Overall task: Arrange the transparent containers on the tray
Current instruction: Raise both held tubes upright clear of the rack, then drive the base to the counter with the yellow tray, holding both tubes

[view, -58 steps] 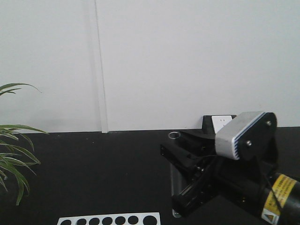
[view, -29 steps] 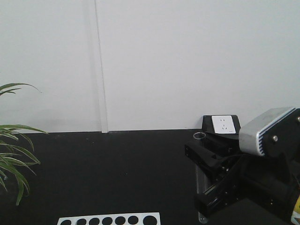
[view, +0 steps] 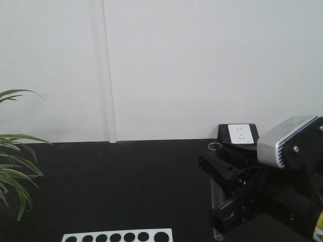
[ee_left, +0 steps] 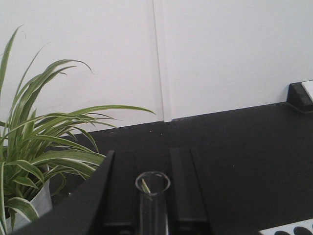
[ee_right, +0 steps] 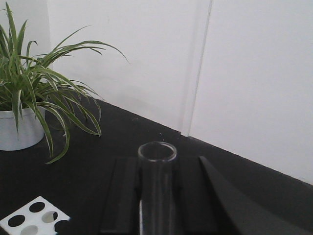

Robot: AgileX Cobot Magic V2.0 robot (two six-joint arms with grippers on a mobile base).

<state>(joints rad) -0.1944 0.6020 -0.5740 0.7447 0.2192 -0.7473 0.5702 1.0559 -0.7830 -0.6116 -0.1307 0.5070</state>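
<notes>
We log the left claw (ee_left: pixel 152 155) pinching one test tube (ee_left: pixel 152 208), rim up, over the black surface (ee_left: pixel 244 142). The right claw (ee_right: pixel 157 164) pinches a second tube (ee_right: pixel 156 196) upright, off to the right of the holed white tray (view: pixel 116 235).

We find soft, even light in all three views, with no hard shadows anywhere. The white wall (view: pixel 202 65) is bright and flat, close to washed out. The black counter (view: pixel 101 181) swallows detail and shows no glare. Our front view is soft and slightly grainy, and the dark arm (view: pixel 272 201) merges into one mass against the counter. In both wrist views the jaws at the bottom edge read as featureless, slightly blurred black. The test tube (ee_right: pixel 156 196) shows pale highlights along its rim, as does the left-wrist test tube (ee_left: pixel 152 210). The plant (ee_left: pixel 44 147) leaves are evenly lit and fairly sharp.
</notes>
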